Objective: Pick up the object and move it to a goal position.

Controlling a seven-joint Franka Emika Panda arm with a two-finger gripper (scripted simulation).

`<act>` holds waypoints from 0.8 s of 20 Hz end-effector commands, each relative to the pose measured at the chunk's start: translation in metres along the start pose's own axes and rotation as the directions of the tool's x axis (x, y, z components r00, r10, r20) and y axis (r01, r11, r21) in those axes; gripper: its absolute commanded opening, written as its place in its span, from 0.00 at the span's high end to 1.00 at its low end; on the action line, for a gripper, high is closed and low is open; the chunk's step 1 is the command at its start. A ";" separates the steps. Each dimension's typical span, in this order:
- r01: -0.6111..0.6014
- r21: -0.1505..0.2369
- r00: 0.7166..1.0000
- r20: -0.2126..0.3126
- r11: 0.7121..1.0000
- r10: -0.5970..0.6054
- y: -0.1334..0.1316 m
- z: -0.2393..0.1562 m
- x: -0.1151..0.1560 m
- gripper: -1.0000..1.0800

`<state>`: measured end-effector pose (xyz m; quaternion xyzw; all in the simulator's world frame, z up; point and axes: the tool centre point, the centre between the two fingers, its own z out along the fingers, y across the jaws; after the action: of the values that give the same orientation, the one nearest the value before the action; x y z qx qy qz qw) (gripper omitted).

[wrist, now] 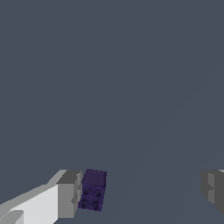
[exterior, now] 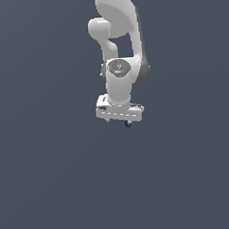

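Beneath the downward-pointing arm, the tool [wrist: 138,192] gapes wide, one finger [wrist: 69,194] touching the purple block [wrist: 92,190]

The object [wrist: 92,190] is a small dark purple block, nearly black, with four round studs on one face. In the wrist view it stands slightly tilted on the plain grey ground. In the exterior view the object [exterior: 127,123] shows only as a tiny dark speck near the frame's middle.
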<state>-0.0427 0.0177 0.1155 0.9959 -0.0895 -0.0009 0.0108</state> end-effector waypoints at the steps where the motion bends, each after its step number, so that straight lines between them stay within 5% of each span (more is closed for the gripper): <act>1: -0.043 0.006 0.999 0.000 0.999 0.043 -0.013 0.011 -0.014 0.04; 16: -0.177 0.021 0.984 0.004 0.984 0.177 -0.045 0.042 -0.062 0.04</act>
<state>-0.0941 0.0711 0.0736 0.9847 -0.1741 -0.0003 0.0004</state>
